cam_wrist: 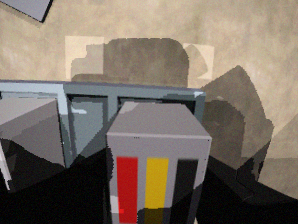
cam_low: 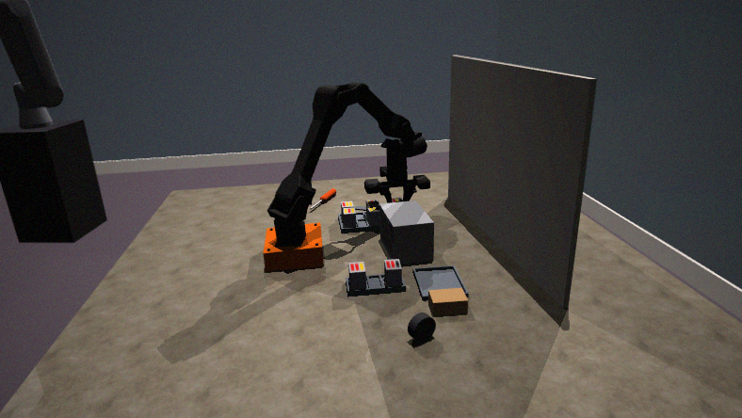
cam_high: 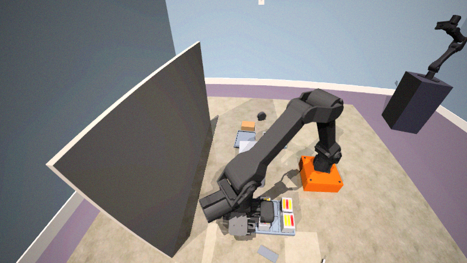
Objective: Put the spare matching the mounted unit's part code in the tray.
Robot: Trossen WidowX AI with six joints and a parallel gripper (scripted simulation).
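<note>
bare test room, lab-like: mottled tan surface, plain blue walls, tall grey partition board, arm on orange base, second arm on black box.
</note>
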